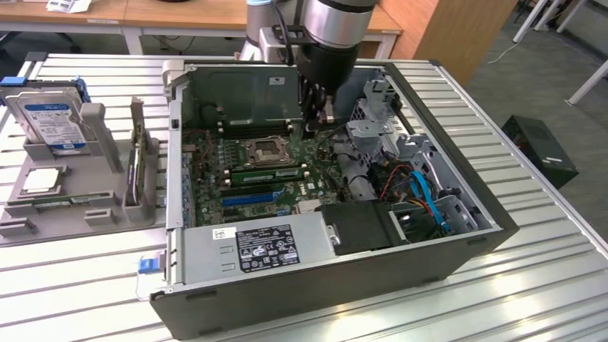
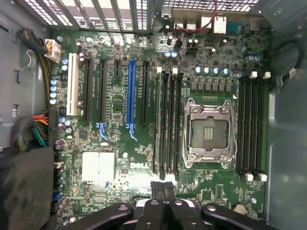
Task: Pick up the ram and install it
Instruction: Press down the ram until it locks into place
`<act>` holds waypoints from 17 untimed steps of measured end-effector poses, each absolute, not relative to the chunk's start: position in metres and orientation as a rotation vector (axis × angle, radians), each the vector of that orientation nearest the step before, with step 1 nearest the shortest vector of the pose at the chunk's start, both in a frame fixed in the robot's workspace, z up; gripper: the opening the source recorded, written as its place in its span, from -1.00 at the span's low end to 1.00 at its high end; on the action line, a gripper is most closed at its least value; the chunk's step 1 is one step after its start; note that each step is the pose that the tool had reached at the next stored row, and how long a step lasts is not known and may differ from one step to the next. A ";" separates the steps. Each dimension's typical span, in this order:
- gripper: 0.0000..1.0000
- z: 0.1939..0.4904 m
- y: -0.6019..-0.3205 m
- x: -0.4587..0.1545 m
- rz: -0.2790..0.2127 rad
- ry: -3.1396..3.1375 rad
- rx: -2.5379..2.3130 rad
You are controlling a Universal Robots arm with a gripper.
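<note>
Gripper (image 2: 163,189): black metal jaws pressed together, gripping nothing, inside the case (image 1: 475,246).
Ram (image 1: 269,172): thin green stick seated on the motherboard (image 2: 120,143).

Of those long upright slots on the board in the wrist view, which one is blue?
The blue slot stands between black slots, with a blue latch at its end. The others are black, apart from the white slot at the board's edge.

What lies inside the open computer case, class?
A motherboard with an empty processor socket, black memory slots and a green ram stick beside the socket. The power supply covers whatever lies beneath it.
</note>
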State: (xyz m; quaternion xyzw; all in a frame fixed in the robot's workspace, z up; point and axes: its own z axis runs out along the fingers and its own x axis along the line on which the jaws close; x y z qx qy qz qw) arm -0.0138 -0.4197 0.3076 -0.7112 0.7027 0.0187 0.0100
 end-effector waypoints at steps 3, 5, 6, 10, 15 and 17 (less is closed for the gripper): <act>-0.79 0.302 -0.420 -0.014 0.059 2.193 -2.220; -0.79 0.298 -0.420 -0.014 0.059 2.193 -2.220; -0.79 0.297 -0.420 -0.014 0.059 2.193 -2.220; -0.79 0.289 -0.420 -0.014 0.059 2.193 -2.220; -0.79 0.280 -0.421 -0.014 0.060 2.193 -2.219; -0.79 0.277 -0.421 -0.014 0.060 2.193 -2.219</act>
